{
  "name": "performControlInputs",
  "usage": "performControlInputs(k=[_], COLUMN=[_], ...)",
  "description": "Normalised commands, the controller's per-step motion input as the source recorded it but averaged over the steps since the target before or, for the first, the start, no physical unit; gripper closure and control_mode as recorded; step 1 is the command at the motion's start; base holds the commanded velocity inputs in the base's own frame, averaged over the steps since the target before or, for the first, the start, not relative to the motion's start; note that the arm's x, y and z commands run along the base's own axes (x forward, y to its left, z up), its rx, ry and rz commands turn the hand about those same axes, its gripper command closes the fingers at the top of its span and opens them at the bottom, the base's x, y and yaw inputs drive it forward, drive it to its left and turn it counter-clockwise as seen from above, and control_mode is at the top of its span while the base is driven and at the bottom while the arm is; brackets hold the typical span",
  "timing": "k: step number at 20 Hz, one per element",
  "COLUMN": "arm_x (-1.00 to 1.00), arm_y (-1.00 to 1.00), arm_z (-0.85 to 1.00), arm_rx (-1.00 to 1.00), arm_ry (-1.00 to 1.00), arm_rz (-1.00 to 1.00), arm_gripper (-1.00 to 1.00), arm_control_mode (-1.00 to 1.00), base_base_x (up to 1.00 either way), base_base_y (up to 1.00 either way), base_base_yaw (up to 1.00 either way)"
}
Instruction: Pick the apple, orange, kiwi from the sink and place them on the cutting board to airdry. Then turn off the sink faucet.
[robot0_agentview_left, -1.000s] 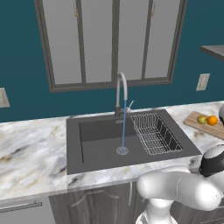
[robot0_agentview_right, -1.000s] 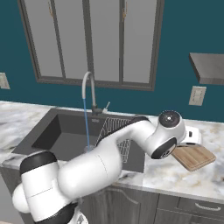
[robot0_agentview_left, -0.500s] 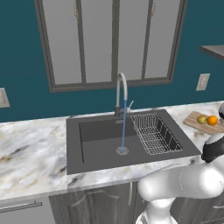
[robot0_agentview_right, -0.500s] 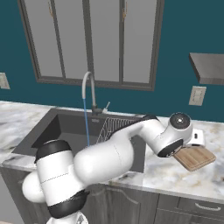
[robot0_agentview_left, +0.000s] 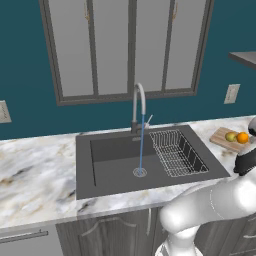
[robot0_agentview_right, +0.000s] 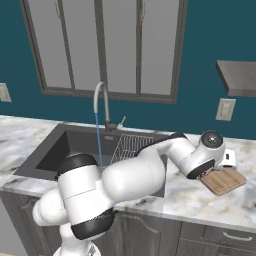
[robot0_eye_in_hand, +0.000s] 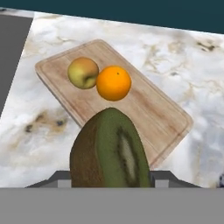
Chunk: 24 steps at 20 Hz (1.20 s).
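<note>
In the hand view my gripper (robot0_eye_in_hand: 111, 178) is shut on the kiwi (robot0_eye_in_hand: 109, 151), a cut brown-green fruit that hides most of both fingers. It hangs above the near edge of the wooden cutting board (robot0_eye_in_hand: 144, 109). The yellow-green apple (robot0_eye_in_hand: 83, 72) and the orange (robot0_eye_in_hand: 113, 82) sit side by side and touching on the board. The left base view shows the board (robot0_agentview_left: 219, 136) right of the sink (robot0_agentview_left: 110, 170), with the apple (robot0_agentview_left: 230, 136) and orange (robot0_agentview_left: 242, 137) on it. Water runs from the sink faucet (robot0_agentview_left: 139, 106) into the drain.
A wire dish rack (robot0_agentview_left: 176, 152) fills the right end of the basin. Marble counter (robot0_eye_in_hand: 48, 127) surrounds the board. A wall outlet (robot0_agentview_right: 225, 109) and a grey shelf (robot0_agentview_right: 239, 77) lie behind and above the board. My arm (robot0_agentview_right: 150, 170) arches across the sink's right side.
The arm has swung further right, bringing the hand and the kiwi out over the cutting board. The fruits on the board and the running water are unchanged.
</note>
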Motion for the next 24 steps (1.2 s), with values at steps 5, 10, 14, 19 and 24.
performControlInputs(k=[5, 10, 14, 19, 24], arm_x=[0.18, 0.19, 0.17, 0.19, 0.21], arm_y=[-0.10, -0.08, -0.13, -0.15, -0.17], arm_z=[-0.23, -0.24, -0.26, -0.24, -0.21], arm_rx=[0.02, 0.02, 0.03, 0.04, 0.04], arm_ry=[0.04, 0.06, 0.07, 0.06, 0.04], arm_rz=[0.02, 0.02, 0.01, 0.02, 0.02], arm_gripper=[1.00, 1.00, 1.00, 1.00, 1.00], arm_control_mode=[-1.00, -1.00, -1.00, -1.00, -1.00], base_base_x=[0.00, 0.00, 0.00, 0.00, 0.00], base_base_y=[0.00, 0.00, 0.00, 0.00, 0.00], base_base_yaw=[0.00, 0.00, 0.00, 0.00, 0.00])
